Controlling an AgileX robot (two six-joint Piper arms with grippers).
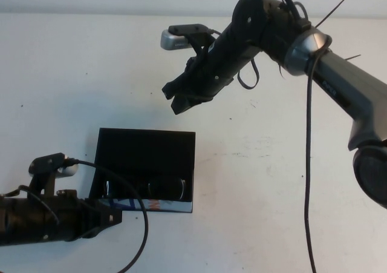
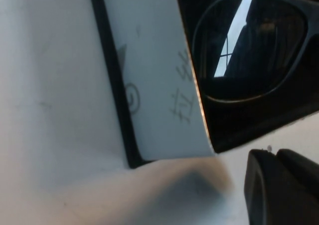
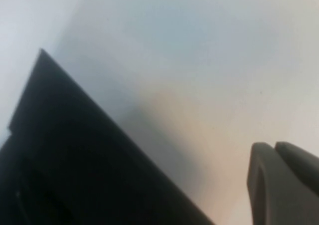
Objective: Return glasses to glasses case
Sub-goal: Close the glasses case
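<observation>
The black glasses case (image 1: 145,155) lies open on the white table, its printed front edge (image 1: 157,206) towards me. The black glasses (image 1: 145,188) lie inside it along the front edge. In the left wrist view one lens (image 2: 249,45) shows inside the case beside its pale front wall (image 2: 154,85). My left gripper (image 1: 112,218) is shut and empty at the case's front left corner; its fingertips (image 2: 279,157) are pressed together. My right gripper (image 1: 175,97) is shut and empty, held above the table behind the case; its fingertips (image 3: 279,150) are together near the case's lid (image 3: 75,150).
The white table (image 1: 272,182) spreads bare to the right of the case and behind it. A black cable (image 1: 142,236) loops from my left arm over the case's front left corner. Another cable (image 1: 308,164) hangs from my right arm.
</observation>
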